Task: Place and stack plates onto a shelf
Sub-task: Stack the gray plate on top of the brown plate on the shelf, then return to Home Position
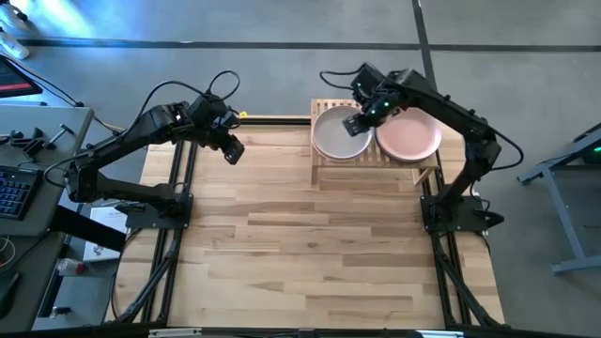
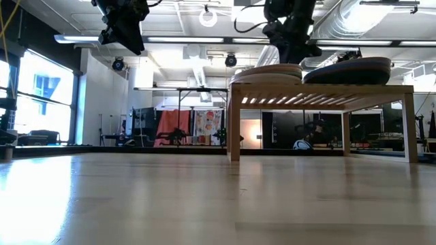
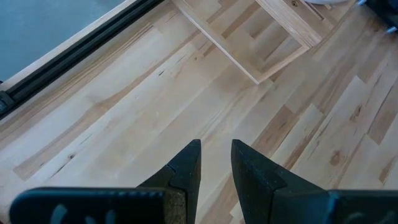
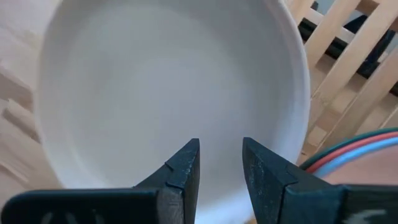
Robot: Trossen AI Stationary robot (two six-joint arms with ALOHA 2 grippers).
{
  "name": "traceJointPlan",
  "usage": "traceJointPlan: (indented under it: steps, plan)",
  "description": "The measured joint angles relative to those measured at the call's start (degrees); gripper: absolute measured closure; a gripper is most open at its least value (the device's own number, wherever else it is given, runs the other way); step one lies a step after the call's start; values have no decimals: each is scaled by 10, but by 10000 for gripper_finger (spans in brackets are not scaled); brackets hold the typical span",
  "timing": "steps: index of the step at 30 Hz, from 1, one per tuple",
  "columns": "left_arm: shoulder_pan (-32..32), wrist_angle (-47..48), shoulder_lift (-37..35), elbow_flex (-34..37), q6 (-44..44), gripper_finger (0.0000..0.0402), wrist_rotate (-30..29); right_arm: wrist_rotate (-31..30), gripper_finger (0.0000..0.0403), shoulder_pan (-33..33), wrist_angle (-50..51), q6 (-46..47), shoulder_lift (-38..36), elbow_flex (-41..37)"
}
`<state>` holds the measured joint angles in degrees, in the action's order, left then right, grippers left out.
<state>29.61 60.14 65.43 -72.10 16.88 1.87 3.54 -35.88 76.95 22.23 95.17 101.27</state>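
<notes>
High view: right pincer over cream plate's edge.

Dark jointed arms, looping black cables

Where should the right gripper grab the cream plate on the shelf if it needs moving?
Probably pinch the raised rim of the cream plate from above on the open side facing away from the pink plate; it lies flat on the shelf.

Bare tabletop lies open before my shelf. Two plate stacks, cream and pink, fill its slats. My right end effector hangs over cream; my left end effector hovers clear, aside.
</notes>
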Motion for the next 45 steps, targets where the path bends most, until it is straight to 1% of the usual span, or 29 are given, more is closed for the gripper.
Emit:
traceJointPlan:
  steps: [8, 19, 25, 30, 34, 37, 39, 41, 45]
  plan:
    - [0, 0, 0, 0, -1, 325, 0, -17, 304, 13, 8, -2, 28, 0]
    - [0, 0, 0, 0, 0, 325, 0, -16, 304, 14, 12, 3, 50, 2]
    - [0, 0, 0, 0, -5, 325, 0, -18, 304, 15, 13, -6, 49, 51]
    - [0, -1, -4, 0, -26, 325, 0, -12, 304, 25, 13, -49, 49, 102]
    - [0, -7, -35, 0, -35, 325, -17, 0, 304, 41, 4, -102, 48, 141]
    - [0, -57, -73, 20, -40, 326, -29, 0, 304, 51, -18, -141, 42, 148]
    - [0, -109, -106, 50, -35, 326, -30, 0, 304, 57, -48, -151, 29, 128]
    - [0, -166, -144, 89, -35, 326, -30, 6, 304, 62, -81, -152, 12, 92]
    - [0, -246, -217, 170, -39, 326, -30, 52, 304, 68, -157, -142, -31, -1]
